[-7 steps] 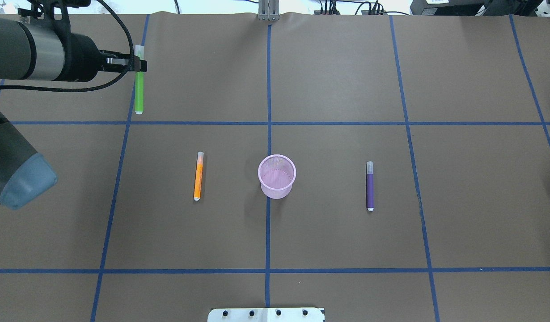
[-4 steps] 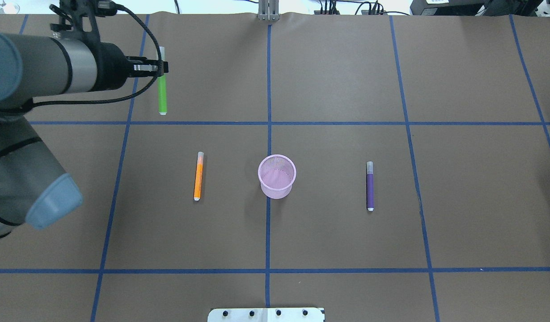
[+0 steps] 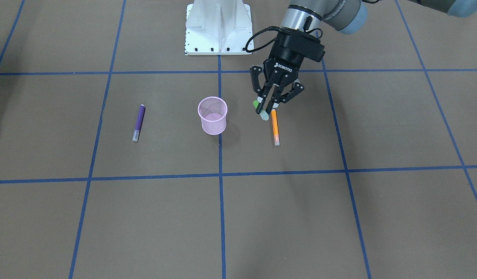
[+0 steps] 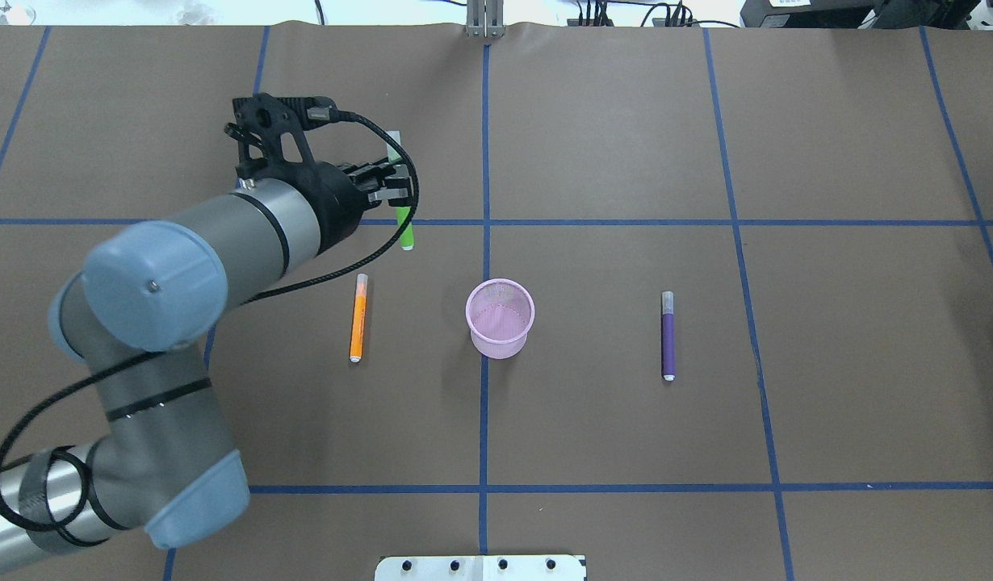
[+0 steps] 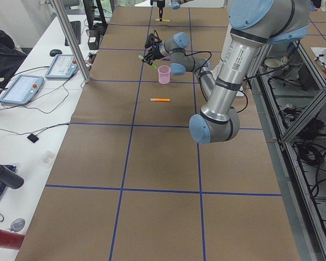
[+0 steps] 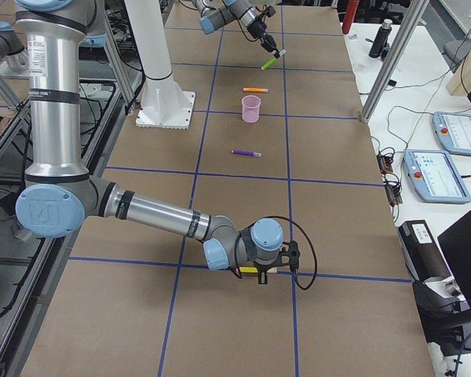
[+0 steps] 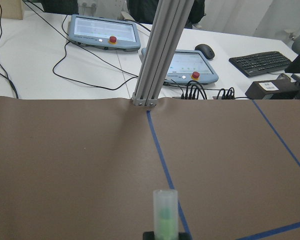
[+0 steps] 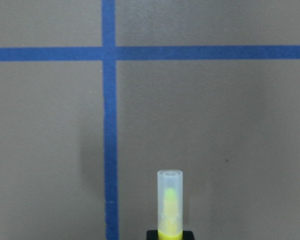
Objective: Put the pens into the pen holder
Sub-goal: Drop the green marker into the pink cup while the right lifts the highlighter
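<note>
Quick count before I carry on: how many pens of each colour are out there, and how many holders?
green pen: 1, held in the left claw
yellow pen: 1, held in the right claw
orange pen: 1, lying loose
purple pen: 1, lying loose
pink pen holder: 1, nothing in it
Total: 5 things, 4 of them pens
</note>
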